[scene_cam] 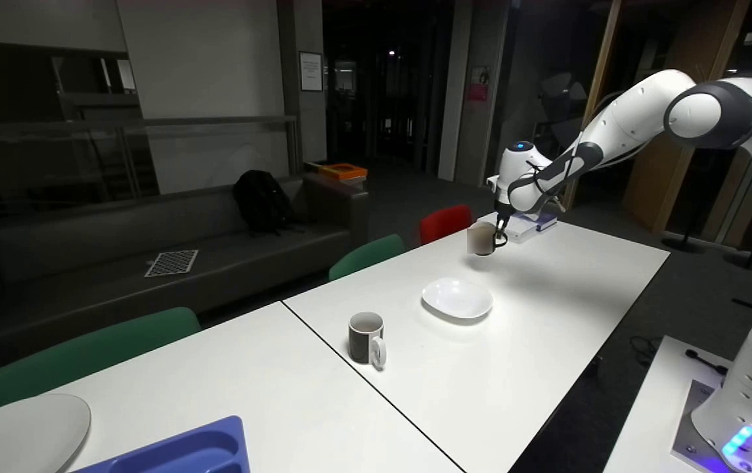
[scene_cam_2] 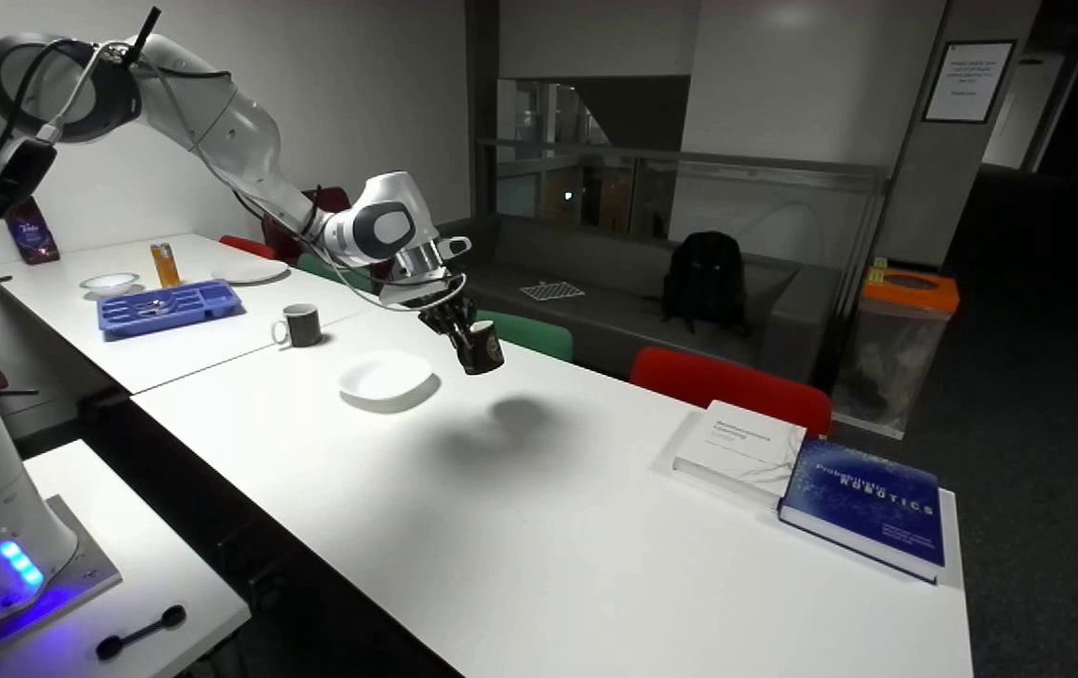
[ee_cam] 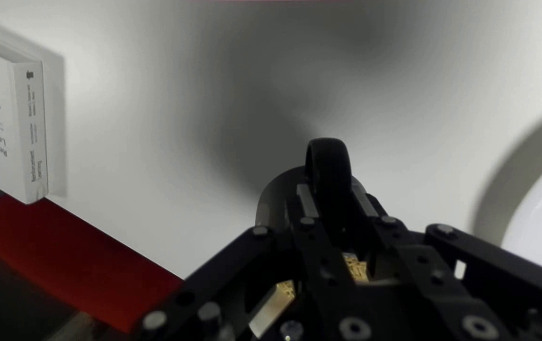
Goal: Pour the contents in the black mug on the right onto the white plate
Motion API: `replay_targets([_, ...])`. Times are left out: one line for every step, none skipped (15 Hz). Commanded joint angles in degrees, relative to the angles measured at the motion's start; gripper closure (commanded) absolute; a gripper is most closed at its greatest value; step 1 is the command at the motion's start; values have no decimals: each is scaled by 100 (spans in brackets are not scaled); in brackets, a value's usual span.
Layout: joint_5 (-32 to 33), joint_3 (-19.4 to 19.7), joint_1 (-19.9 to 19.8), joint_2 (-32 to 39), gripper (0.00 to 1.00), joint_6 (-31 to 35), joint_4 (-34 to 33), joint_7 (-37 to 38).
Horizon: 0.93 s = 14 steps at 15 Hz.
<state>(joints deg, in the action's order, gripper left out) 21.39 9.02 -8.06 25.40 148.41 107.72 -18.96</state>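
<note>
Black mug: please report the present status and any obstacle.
Gripper closed on handle. Black mug held above table, tan contents inside. Grey mug beyond white plate, seemingly not in the way.

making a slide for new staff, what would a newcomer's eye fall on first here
Likely the white arm stretched over the table, its claw holding the black mug by its handle, clear of the surface. In an exterior view, a red chair at the far edge and the blue book at one end might catch the eye next.
</note>
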Motion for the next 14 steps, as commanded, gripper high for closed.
replay_targets([182,-66,152,-631,95,-174,413,-100])
replay_targets([84,-137,120,-701,95,-181,461,-206])
replay_targets([4,-207,86,-783,95,-185,520,-313])
replay_targets([-97,-285,29,-872,95,-174,597,-446])
replay_targets([-156,-330,0,-940,95,-158,657,-544])
replay_targets([-201,-364,-19,-1014,95,-153,726,-645])
replay_targets([-250,-388,-39,-1082,95,-162,782,-746])
replay_targets([-88,-275,78,-594,80,-41,457,-425])
replay_targets([-110,-290,69,-668,80,-43,522,-487])
replay_targets([-123,-298,64,-711,80,-43,565,-517])
replay_targets([-126,-301,58,-734,80,-43,591,-528])
replay_targets([-128,-304,51,-745,80,-43,607,-532])
replay_targets([-129,-308,45,-747,80,-43,617,-533])
replay_targets([-130,-310,42,-747,80,-43,624,-534])
